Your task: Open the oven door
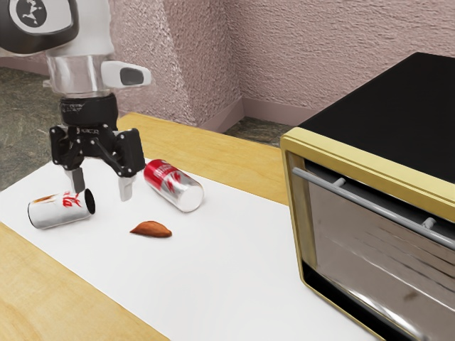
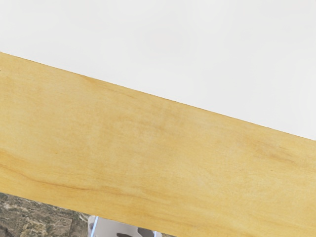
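Two jaws apart, left of frame; oven door (image 1: 377,259) shut, lower right.
Handle bar (image 1: 384,212) stands off on posts (image 1: 429,223), likely for grip clearance; jaws probably spread to straddle it.

Desk (image 1: 234,158): yellowish wood, bearing a flat white sheet (image 1: 220,273); both appear again in the wrist view, meeting along a straight edge. On the sheet, toward the exterior view's left: a white can (image 1: 53,212) with red and orange markings, lying on its side; a red-and-silver can (image 1: 169,182), likewise on its side; and a reddish-brown, tapered object (image 1: 151,229), near the latter and apart from both cans. Background: rough pinkish wall (image 1: 320,39), plain baseboard (image 1: 276,112), mottled grey floor (image 1: 21,103).
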You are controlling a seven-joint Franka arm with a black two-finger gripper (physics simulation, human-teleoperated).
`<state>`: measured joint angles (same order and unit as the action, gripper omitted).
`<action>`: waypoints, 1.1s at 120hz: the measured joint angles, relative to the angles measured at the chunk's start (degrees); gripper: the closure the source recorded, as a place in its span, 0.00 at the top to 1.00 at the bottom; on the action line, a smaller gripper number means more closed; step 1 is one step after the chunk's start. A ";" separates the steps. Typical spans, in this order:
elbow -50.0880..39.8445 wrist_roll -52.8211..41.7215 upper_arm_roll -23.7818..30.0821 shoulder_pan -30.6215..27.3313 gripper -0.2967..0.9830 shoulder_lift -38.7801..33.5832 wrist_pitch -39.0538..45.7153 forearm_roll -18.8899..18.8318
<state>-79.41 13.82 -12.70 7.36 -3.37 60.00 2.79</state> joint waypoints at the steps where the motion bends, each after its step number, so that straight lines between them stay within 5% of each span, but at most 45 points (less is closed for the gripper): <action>1: 0.02 0.41 0.00 -0.57 0.77 0.10 0.76 0.34; 15: -0.04 5.67 -0.08 -3.74 0.77 0.20 8.42 3.23; 32: -0.37 10.83 -0.01 -0.01 0.77 -2.87 12.61 4.21; 45: -4.29 15.32 -11.69 22.99 0.77 -10.29 14.42 0.86; 57: -11.87 19.54 -14.03 30.84 0.77 -16.00 17.62 -1.60; 63: -27.07 21.35 -9.52 28.87 0.77 -25.41 24.10 -2.45; 72: -35.18 23.80 -4.45 25.92 0.77 -30.19 31.79 -2.94; 106: -39.94 30.89 1.87 25.36 0.77 -27.71 59.94 4.08; 132: -40.32 34.42 2.40 25.51 0.77 -24.71 71.70 6.37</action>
<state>-119.73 48.23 -10.30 32.87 -28.07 131.70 9.17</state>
